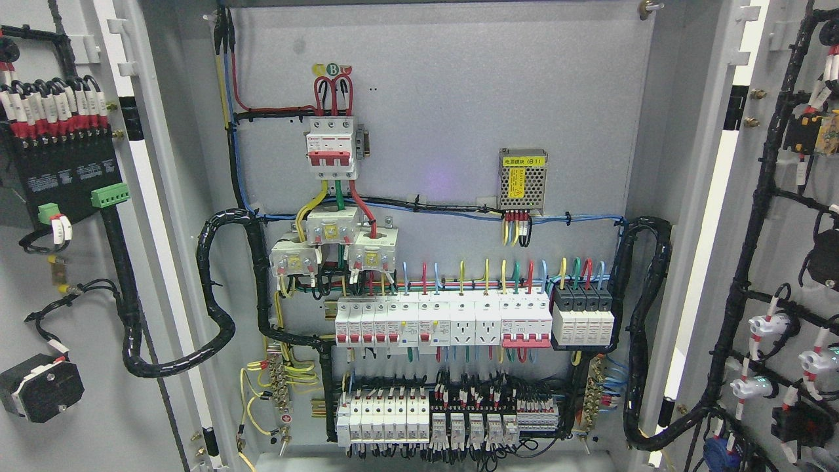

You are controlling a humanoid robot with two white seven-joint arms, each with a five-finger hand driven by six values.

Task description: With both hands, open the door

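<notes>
Both grey sheet-metal cabinet doors swung wide: left door [72,275] at left edge, right door [780,216] at right edge, inner wired faces toward camera. Grey back panel with breakers [432,196] fully exposed. Neither hand in frame, state unknowable. Task looks done

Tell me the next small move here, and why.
Probably none on the doors: hold, or draw the arms back. Both the left door and the right door already stand swung wide, their wired inner faces showing, and the cabinet's breakers are fully exposed. Neither hand is in view, so nothing is gripped.
</notes>
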